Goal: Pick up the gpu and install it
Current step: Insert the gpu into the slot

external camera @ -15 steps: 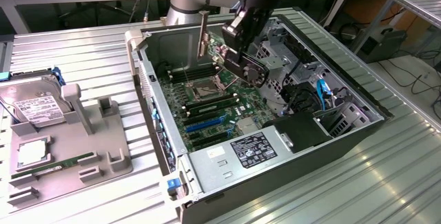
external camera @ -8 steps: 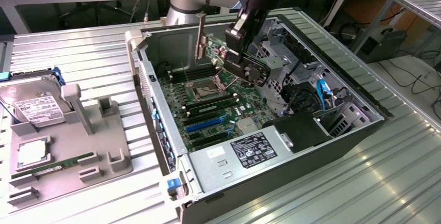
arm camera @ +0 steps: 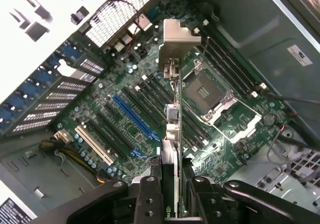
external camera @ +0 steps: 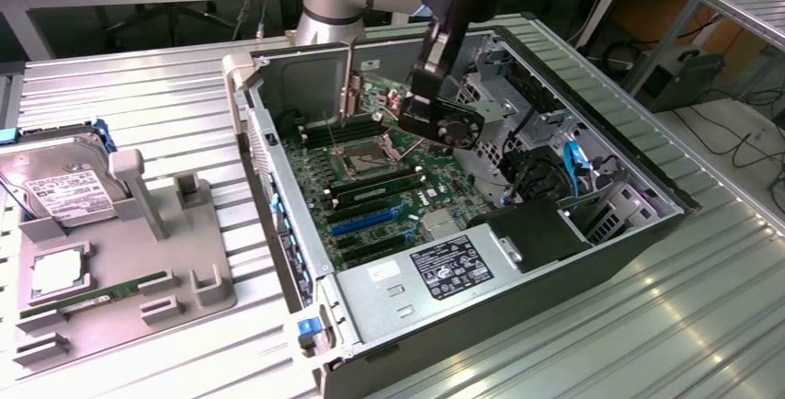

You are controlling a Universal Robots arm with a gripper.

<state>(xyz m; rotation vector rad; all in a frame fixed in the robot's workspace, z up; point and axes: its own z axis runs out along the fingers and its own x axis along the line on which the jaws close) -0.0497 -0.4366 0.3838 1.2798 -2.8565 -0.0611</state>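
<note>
Gripping the gpu [arm camera: 172,114] edge-on, the end effector [arm camera: 171,184] holds it above the motherboard [arm camera: 222,154], the blue slot [arm camera: 134,121] below and offset sideways.

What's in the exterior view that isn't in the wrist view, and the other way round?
Extra in the exterior view: the hard drive and memory stick on the grey tray beside the case. Extra in the wrist view: yellow wires near the slots. Both: the gpu clamped in the end effector, the motherboard, its CPU socket and a blue slot.
</note>
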